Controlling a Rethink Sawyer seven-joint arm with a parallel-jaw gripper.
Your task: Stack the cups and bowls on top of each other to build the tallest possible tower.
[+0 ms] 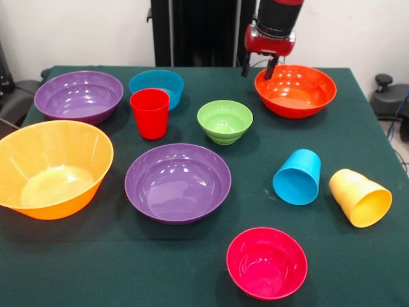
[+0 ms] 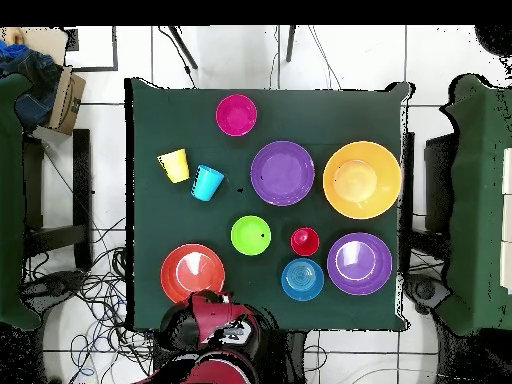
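My gripper [image 1: 259, 68] hangs open and empty over the far rim of the large orange-red bowl [image 1: 295, 91]; in the overhead view the gripper [image 2: 222, 302] is beside that bowl [image 2: 193, 273]. The red cup [image 1: 150, 113] stands upright by the small blue bowl [image 1: 156, 86]. The sky-blue cup [image 1: 298, 177] and yellow cup [image 1: 360, 197] lie on their sides. The green bowl [image 1: 225, 121], two purple bowls [image 1: 78, 96] [image 1: 177, 182], the yellow-orange bowl [image 1: 51, 167] and the magenta bowl [image 1: 266, 262] sit apart, upright. Nothing is stacked.
The table [image 1: 358, 128] has a dark green cloth. A black pedestal [image 1: 192, 32] stands behind the far edge. Chairs [image 2: 50, 200] stand by the table sides, and cables [image 2: 90, 280] lie on the floor.
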